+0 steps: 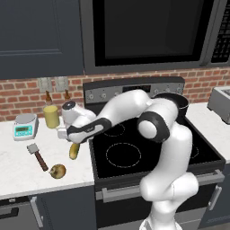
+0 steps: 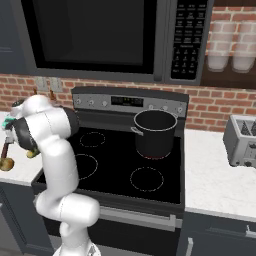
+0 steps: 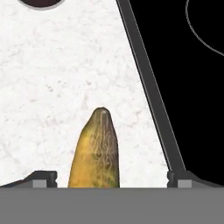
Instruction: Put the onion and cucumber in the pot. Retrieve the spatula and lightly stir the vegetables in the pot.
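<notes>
Tool (image 3: 111,181) hangs released, jaws wide either side of the cucumber (image 3: 97,151) lying on the desk (image 1: 18,161) beside the stove. Onion (image 1: 58,170) and spatula (image 1: 37,155) sit nearby, untouched; the pot (image 2: 155,132) looks empty, so every step remains. Arm reaches left and low.

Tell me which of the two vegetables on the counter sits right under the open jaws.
The cucumber, the oblong yellow-green one lying beside the stove edge, with the gripper just above it. The round tan onion lies apart, nearer the counter's front edge.
</notes>
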